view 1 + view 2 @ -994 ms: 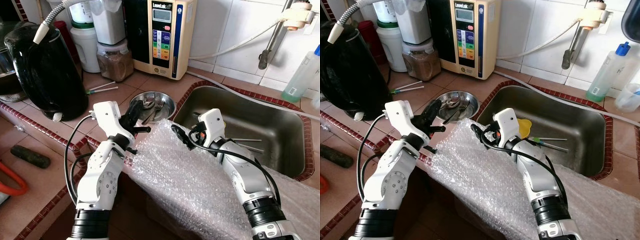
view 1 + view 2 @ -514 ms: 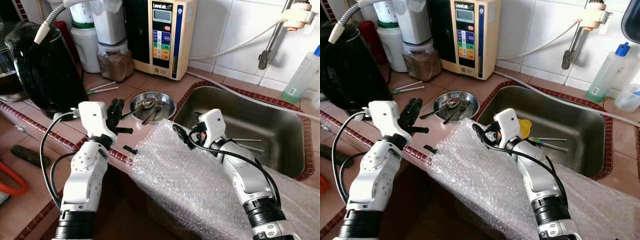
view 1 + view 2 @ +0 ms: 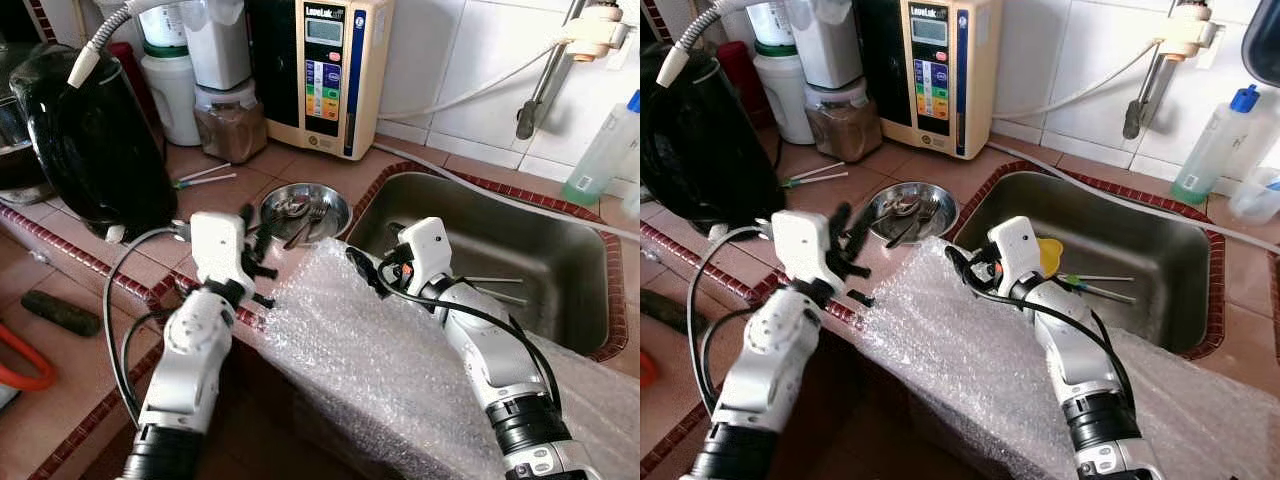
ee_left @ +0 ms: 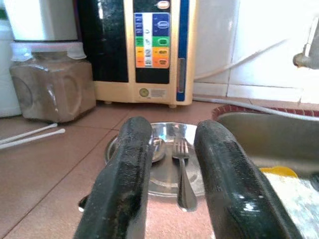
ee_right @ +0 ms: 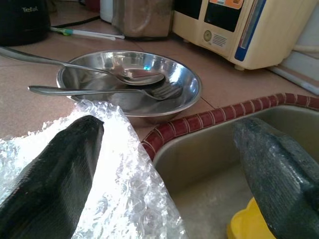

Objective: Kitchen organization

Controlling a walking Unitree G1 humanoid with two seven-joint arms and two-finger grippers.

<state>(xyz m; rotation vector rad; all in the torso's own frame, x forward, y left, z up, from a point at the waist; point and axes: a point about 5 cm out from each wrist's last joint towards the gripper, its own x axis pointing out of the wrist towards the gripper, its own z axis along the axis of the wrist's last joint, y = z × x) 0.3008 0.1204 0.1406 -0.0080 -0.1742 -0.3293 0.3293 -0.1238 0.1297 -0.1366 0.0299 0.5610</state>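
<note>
A steel dish (image 3: pixel 305 210) with a spoon (image 4: pixel 157 147) and a fork (image 4: pixel 182 169) in it sits on the tiled counter left of the sink. My left gripper (image 3: pixel 258 232) hovers just short of the dish, open, nothing between its fingers (image 4: pixel 124 189). A big sheet of bubble wrap (image 3: pixel 380 360) hangs over the counter's front edge. My right gripper (image 3: pixel 365 270) stands wide open at the sheet's top corner; one finger (image 5: pixel 55 169) lies against the wrap, the other over the sink.
A black kettle (image 3: pixel 95 140) stands far left, a jar of brown powder (image 3: pixel 230 120) and a cream water machine (image 3: pixel 320 70) behind the dish. The sink (image 3: pixel 560 300) holds a yellow cup (image 3: pixel 1048 250) and thin sticks. A small black piece (image 3: pixel 262 300) lies by the counter edge.
My left arm swung out to the left and has come back right, its gripper now pointing at the dish. The right arm and the bubble wrap have stayed put.
</note>
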